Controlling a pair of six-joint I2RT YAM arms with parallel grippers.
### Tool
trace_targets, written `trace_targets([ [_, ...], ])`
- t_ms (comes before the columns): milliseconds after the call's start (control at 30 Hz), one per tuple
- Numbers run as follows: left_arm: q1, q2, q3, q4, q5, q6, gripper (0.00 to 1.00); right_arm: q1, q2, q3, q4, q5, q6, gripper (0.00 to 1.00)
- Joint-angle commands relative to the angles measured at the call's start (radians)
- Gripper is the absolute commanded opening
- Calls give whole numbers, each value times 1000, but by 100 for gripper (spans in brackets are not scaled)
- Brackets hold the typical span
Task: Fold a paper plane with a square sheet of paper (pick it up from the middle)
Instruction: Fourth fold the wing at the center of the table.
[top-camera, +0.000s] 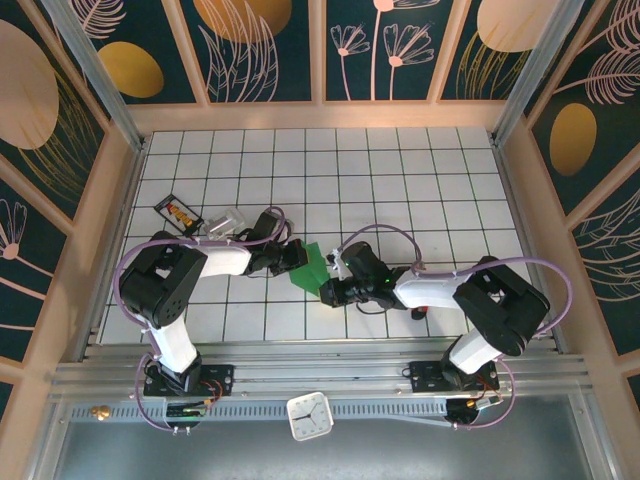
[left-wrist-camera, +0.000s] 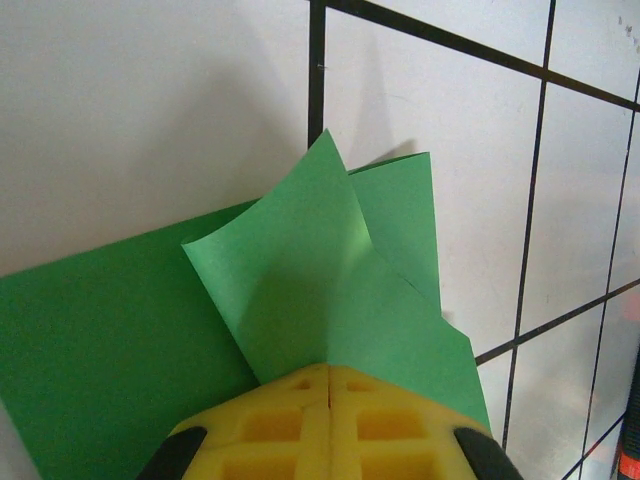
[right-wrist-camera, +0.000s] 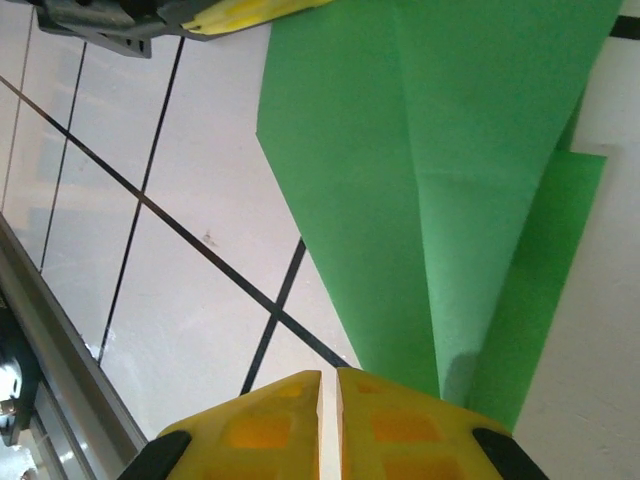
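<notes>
1. Sheet (top-camera: 312, 266): green, lying on the white grid counter (top-camera: 420, 180), abt midway btw the left and right edges and closer to the near edge than the far one.
2. It's no flat square. It's creased, w/ a long fold line down it in the right wrist view and a narrower layer poking out from under one side.
3. Left tool (left-wrist-camera: 330, 374): yellow pads pressed tight together w/ no gap, pinching a bit of the sheet. The pinched part stands up off the counter as a curled, pointed flap, and the rest lies flat below.
4. Right tool (right-wrist-camera: 328, 380): pads nearly together, just a thin slit btw them. The sheet's narrow end runs in under one pad. Can't tell if it's gripped or only pressed.
5. The tools meet the sheet from opp. sides: the left one on its far-left side, the right one on its near-right side. Both arms are bent in low over the counter.
6. Small dark packet (top-camera: 177, 211) sits near the left edge w/ a clear wrapper (top-camera: 228, 221) just beside it, both apart from the sheet.
7. Clock (top-camera: 309, 416) lies on the metal rail in front of the near edge, btw the arm bases.
</notes>
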Motion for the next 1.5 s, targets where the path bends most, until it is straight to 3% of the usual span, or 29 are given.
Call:
trace_targets([
  [0, 12, 28, 4, -67, -46, 27, 0, -14, -3, 19, -34, 17, -31, 13],
  [400, 12, 29, 5, -73, -50, 35, 0, -48, -28, -20, 35, -76, -3, 13],
  [1467, 12, 25, 7, -80, -51, 39, 0, -91, -9, -63, 31, -77, -37, 13],
])
